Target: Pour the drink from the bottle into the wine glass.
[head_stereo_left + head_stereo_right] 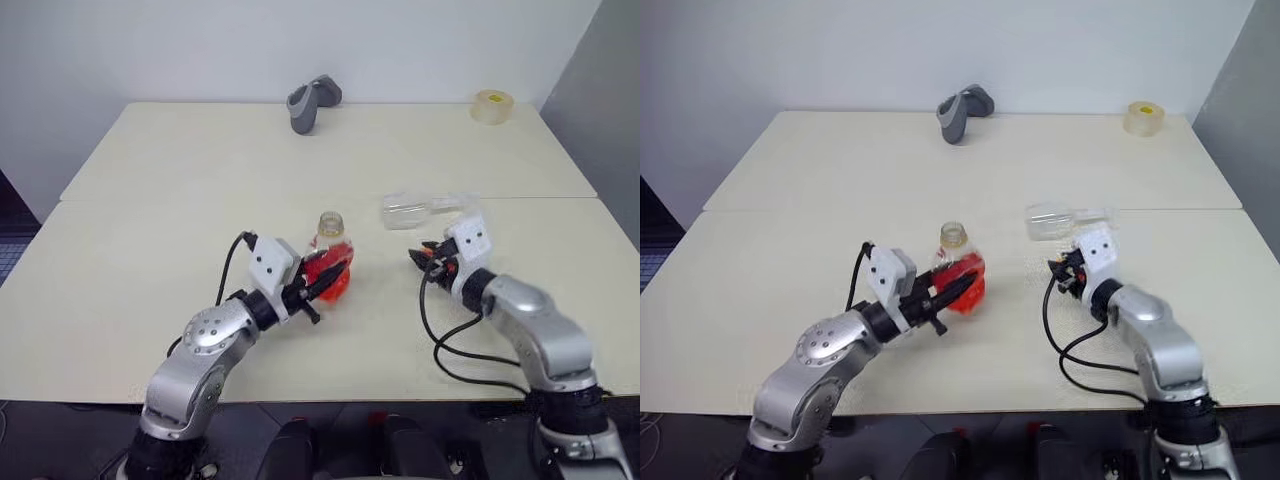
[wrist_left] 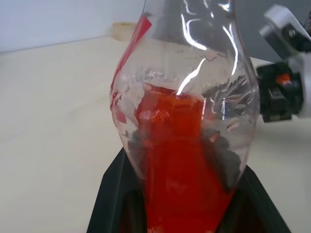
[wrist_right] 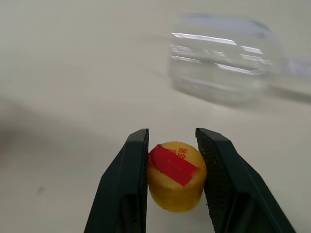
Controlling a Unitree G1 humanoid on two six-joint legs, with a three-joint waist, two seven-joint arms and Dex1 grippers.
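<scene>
The bottle (image 1: 331, 260) is held above the table with its neck uncapped, and my left gripper (image 1: 322, 284) is shut on its rounded body. The red drink (image 2: 177, 160) fills the lower part of the bottle. My right gripper (image 3: 171, 132) is shut on the yellow cap with the red top (image 3: 176, 175), low over the table to the right of the bottle. The wine glass (image 1: 418, 210) lies on its side just beyond the right gripper (image 1: 422, 259), bowl toward the bottle and stem pointing right.
A grey object (image 1: 313, 103) sits at the back middle of the cream table (image 1: 150, 250). A roll of tape (image 1: 492, 106) rests near the back right corner. Black cables (image 1: 450, 345) loop from my right wrist over the table's front.
</scene>
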